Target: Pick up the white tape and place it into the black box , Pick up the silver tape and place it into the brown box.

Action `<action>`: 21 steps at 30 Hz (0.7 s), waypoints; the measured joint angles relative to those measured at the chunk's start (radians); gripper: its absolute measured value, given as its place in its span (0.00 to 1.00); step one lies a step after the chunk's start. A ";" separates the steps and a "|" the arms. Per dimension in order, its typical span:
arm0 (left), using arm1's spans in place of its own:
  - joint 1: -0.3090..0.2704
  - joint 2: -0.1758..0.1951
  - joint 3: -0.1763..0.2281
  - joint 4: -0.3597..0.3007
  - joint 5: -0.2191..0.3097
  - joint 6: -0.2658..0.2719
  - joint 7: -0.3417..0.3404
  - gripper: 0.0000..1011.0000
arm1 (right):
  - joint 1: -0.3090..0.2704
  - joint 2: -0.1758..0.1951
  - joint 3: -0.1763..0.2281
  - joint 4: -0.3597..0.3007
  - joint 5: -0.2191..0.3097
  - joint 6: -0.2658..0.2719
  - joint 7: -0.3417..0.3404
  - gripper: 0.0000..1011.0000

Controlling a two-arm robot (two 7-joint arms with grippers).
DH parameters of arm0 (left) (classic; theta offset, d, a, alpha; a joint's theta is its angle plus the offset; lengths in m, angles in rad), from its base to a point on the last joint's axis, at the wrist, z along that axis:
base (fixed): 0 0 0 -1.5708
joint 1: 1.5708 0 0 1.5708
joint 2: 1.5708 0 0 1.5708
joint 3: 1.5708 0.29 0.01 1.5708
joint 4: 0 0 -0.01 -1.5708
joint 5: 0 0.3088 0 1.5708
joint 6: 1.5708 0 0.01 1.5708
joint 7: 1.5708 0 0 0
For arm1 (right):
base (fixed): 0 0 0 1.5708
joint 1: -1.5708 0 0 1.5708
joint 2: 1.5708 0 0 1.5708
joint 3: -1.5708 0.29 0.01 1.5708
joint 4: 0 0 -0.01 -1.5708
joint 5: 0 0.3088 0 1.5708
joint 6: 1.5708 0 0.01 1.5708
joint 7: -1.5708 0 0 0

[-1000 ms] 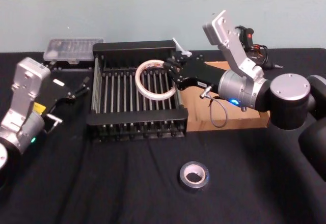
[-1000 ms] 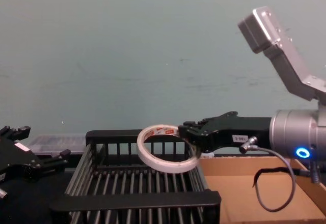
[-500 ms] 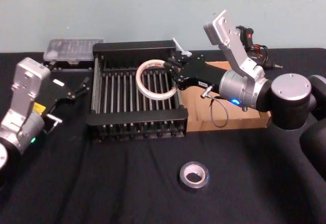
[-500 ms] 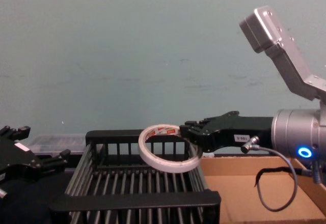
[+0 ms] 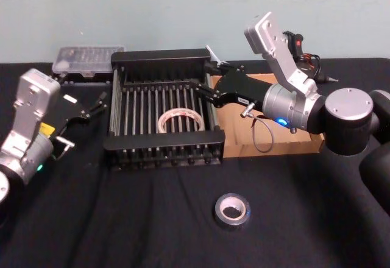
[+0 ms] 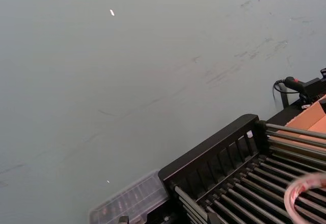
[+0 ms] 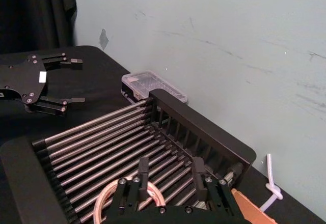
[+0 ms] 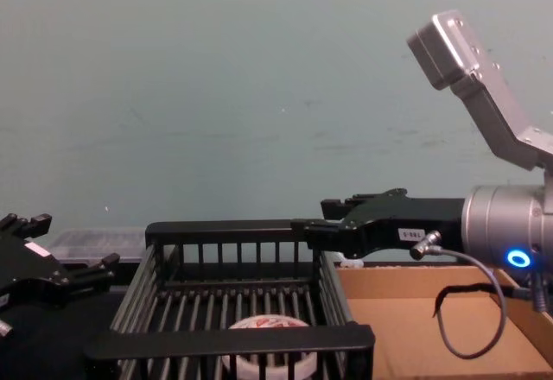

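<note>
The white tape (image 5: 180,120), a thin ring with red print on its inner core, lies flat on the slatted bottom of the black box (image 5: 163,55), near the front wall and right of centre. The brown box (image 5: 235,131), a shallow cardboard tray, stands just beside the crate's right side. The silver tape (image 5: 232,210) lies flat on the counter (image 5: 122,219), well in front of both boxes.

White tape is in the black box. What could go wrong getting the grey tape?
The open right gripper hangs low by the rim of the black box; pulling back, it might catch there.
The silver tape lies flat on the cloth, so fingers may slip off.
The cable loop under the right arm could snag the brown box wall.
The left gripper sits parked beside the box.
</note>
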 joint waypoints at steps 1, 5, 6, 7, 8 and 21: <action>0.000 0.000 0.000 0.000 0.000 0.000 0.000 0.99 | 0.000 0.000 0.000 0.000 0.000 0.000 0.000 0.52; 0.000 0.000 0.000 0.000 0.000 0.000 0.000 0.99 | 0.000 0.000 0.001 0.000 0.000 0.000 0.000 0.64; 0.000 0.000 0.000 0.000 0.000 0.000 0.000 0.99 | 0.000 0.000 0.001 -0.001 0.000 0.001 0.000 0.70; 0.000 0.000 0.000 0.000 0.000 0.000 0.000 0.99 | -0.001 0.000 0.001 -0.001 0.001 0.001 0.000 0.72; 0.000 0.000 0.000 0.000 0.000 0.000 0.000 0.99 | -0.001 0.000 0.001 -0.001 0.001 0.001 0.000 0.75; 0.000 0.000 0.000 0.000 0.000 0.000 0.000 0.99 | -0.001 0.000 0.001 -0.001 0.001 0.001 0.000 0.99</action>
